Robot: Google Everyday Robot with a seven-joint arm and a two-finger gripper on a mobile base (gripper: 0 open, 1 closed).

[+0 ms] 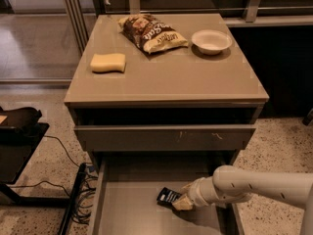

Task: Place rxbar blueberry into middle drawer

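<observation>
The middle drawer (128,210) is pulled out at the bottom of the cabinet and shows a plain grey floor and thin side walls. My gripper (180,202) reaches in from the right on a white arm, low inside the drawer, right of its middle. It is shut on the rxbar blueberry (168,197), a small dark wrapper with white print. The bar is tilted and sticks out to the left of the fingertips, just above the drawer floor or touching it.
The drawer above (166,137), with white scratches on its front, is slightly pulled out. On the cabinet top lie a chip bag (152,33), a white bowl (211,41) and a yellow sponge (108,62). A black stand (17,131) and cables (73,182) are on the floor at left.
</observation>
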